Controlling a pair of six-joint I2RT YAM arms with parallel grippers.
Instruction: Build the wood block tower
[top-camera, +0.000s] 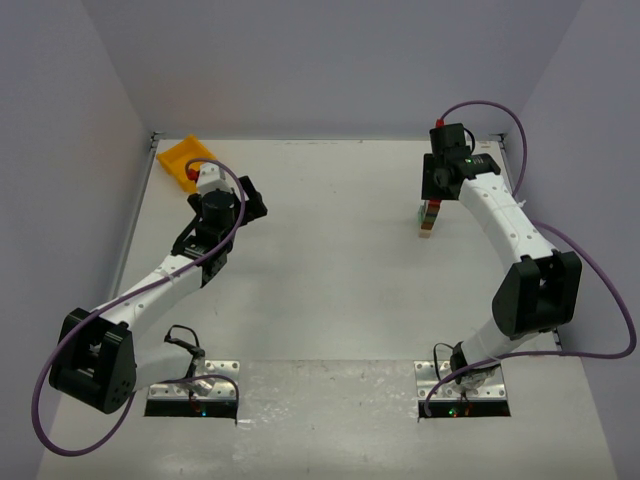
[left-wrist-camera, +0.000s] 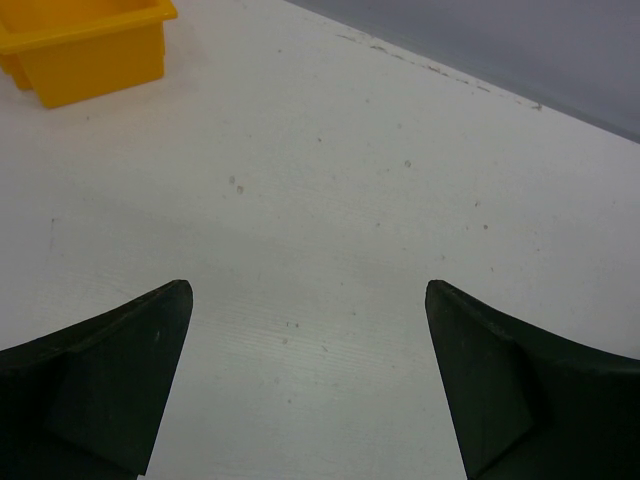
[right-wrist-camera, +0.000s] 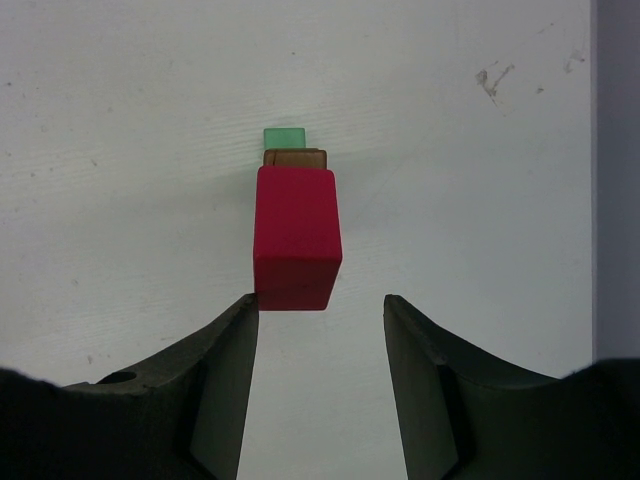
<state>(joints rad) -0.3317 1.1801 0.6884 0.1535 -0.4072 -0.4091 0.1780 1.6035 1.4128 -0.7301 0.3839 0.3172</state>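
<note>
The wood block tower (top-camera: 428, 218) stands at the right rear of the table as a narrow stack. From above, the right wrist view shows its magenta-red top block (right-wrist-camera: 295, 238), with a brown block (right-wrist-camera: 295, 157) and a green one (right-wrist-camera: 284, 137) peeking out below. My right gripper (right-wrist-camera: 320, 305) hangs over the tower (top-camera: 433, 199), open, with the top block just beyond its fingertips and nothing between them. Far left, my left gripper (left-wrist-camera: 308, 300) is wide open over bare table, close to the bin (top-camera: 207, 182).
A yellow plastic bin (top-camera: 184, 158) sits in the back left corner; its wall (left-wrist-camera: 90, 45) shows at the upper left of the left wrist view. Grey walls enclose the table on three sides.
</note>
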